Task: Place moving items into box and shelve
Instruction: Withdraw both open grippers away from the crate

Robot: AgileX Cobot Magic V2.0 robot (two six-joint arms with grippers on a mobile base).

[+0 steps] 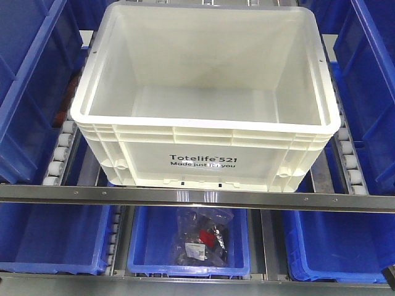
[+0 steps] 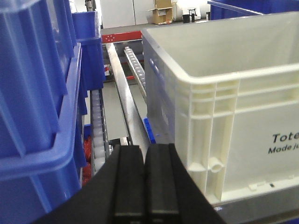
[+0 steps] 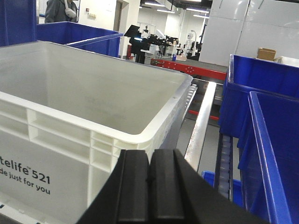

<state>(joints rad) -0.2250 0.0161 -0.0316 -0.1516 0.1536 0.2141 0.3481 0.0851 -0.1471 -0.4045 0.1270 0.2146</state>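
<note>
Nearest to me, the left gripper point(image 2: 145, 184) shows its jaws pressed together with nothing between them; it sits well short of the front left corner of the box point(image 1: 203, 126). The right gripper point(image 3: 150, 191) likewise has its jaws closed flat and empty, well short of the box's front right corner. I see the white box resting on the roller shelf point(image 1: 58, 154), print facing me, interior bare; no plush toys visible in any view. Blue bins point(image 1: 28, 92) flank it on both sides. Below, a blue bin point(image 1: 188, 262) holds bagged parts point(image 1: 200, 237).
</note>
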